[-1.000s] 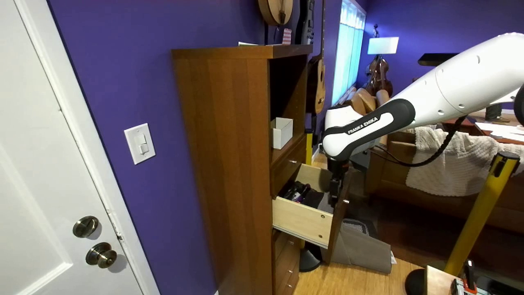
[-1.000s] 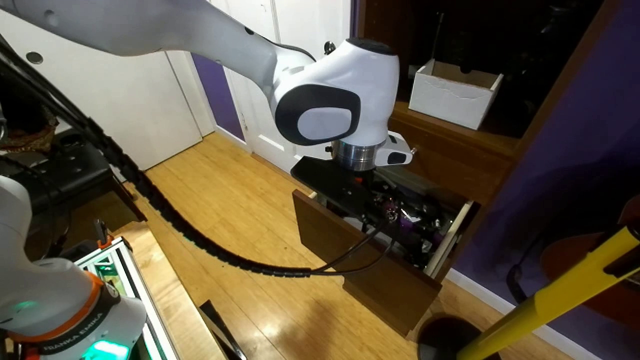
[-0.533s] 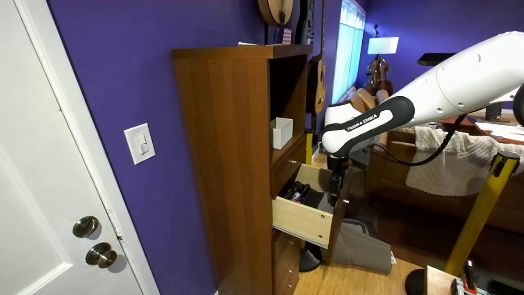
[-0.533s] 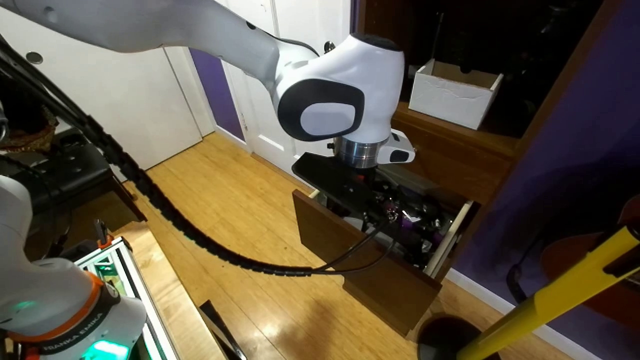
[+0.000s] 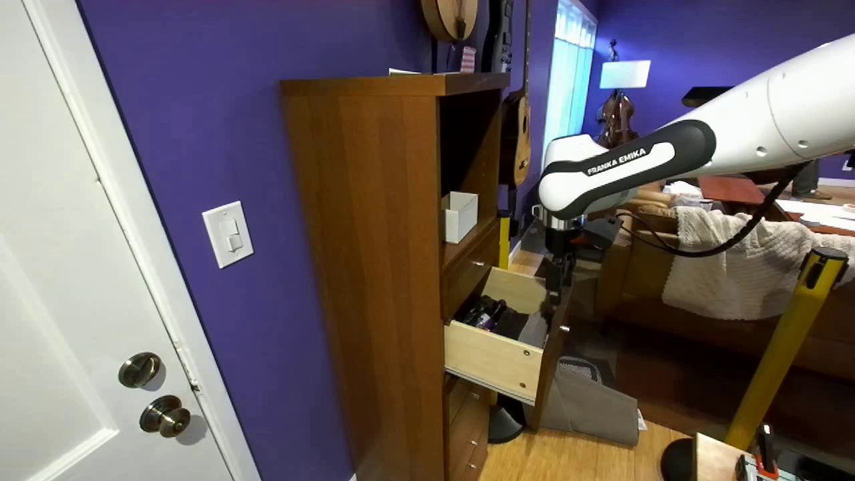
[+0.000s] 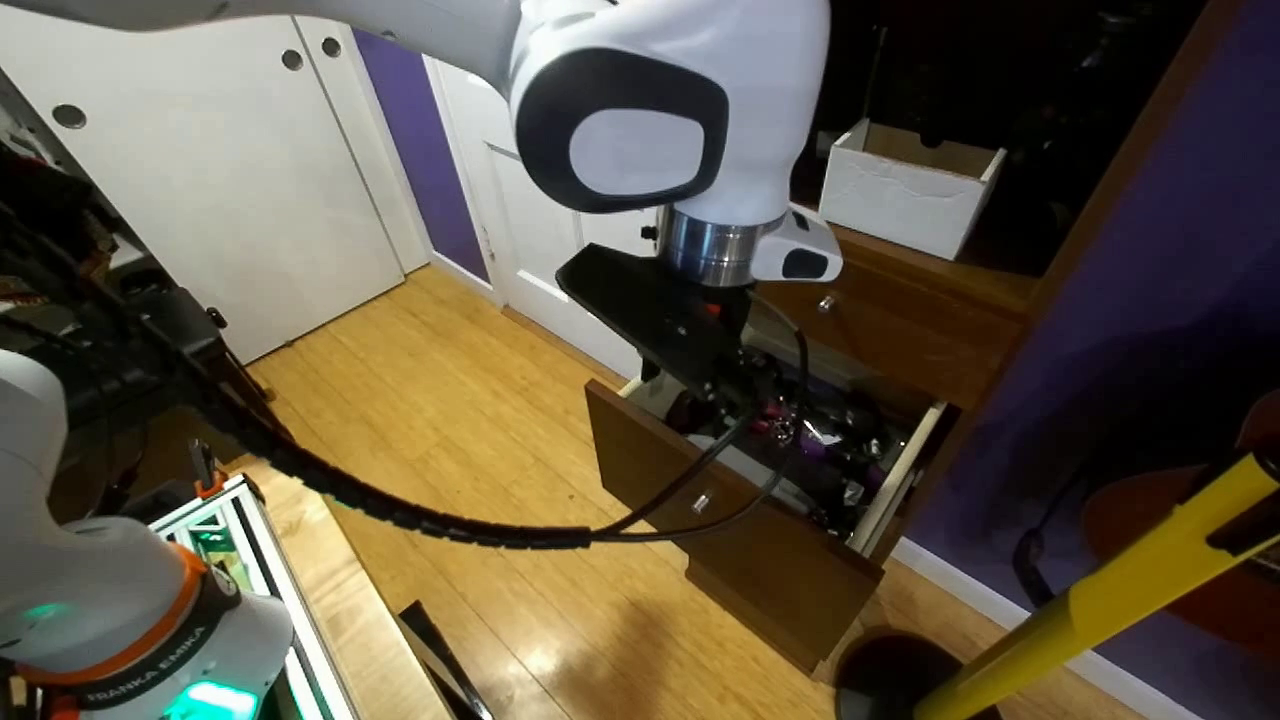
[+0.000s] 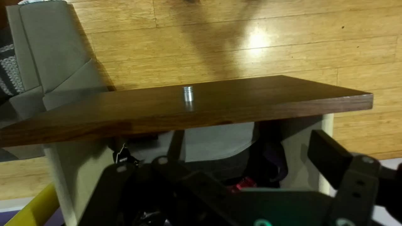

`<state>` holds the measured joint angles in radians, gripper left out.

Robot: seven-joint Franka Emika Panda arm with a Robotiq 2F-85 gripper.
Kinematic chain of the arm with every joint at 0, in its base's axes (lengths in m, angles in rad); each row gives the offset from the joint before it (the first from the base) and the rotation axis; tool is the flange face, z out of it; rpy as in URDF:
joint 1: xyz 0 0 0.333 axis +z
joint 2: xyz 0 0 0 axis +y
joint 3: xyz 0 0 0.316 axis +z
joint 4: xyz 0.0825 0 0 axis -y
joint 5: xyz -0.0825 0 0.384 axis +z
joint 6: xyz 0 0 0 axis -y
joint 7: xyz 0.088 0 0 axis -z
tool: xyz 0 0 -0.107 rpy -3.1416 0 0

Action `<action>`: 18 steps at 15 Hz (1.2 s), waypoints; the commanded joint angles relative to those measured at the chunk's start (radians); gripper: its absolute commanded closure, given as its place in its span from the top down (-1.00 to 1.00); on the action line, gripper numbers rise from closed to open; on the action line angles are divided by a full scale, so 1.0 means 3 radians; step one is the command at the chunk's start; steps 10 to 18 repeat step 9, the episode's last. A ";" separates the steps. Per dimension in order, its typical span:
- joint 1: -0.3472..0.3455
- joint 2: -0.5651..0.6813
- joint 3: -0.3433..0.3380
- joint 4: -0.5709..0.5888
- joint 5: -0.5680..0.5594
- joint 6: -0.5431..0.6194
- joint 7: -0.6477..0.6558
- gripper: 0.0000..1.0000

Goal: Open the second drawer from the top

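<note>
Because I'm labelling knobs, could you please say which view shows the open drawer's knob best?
The wrist view: the knob appears largest there, unobstructed against the drawer front. Both exterior views show it only as a small metallic spot.

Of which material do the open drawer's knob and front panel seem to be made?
Knob: probably metal, polished, given its silvery shine and grooved rings.
Front panel: wood or veneer, I cannot tell which, seemingly varnished, from streaked grain and sheen.
</note>
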<state>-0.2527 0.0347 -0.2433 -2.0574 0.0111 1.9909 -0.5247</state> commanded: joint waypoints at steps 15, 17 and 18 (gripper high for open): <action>0.0081 -0.0687 -0.0040 -0.0051 0.0171 -0.0050 0.0362 1.00; 0.0081 -0.0687 -0.0040 -0.0051 0.0171 -0.0050 0.0362 1.00; 0.0081 -0.0687 -0.0040 -0.0051 0.0171 -0.0050 0.0362 1.00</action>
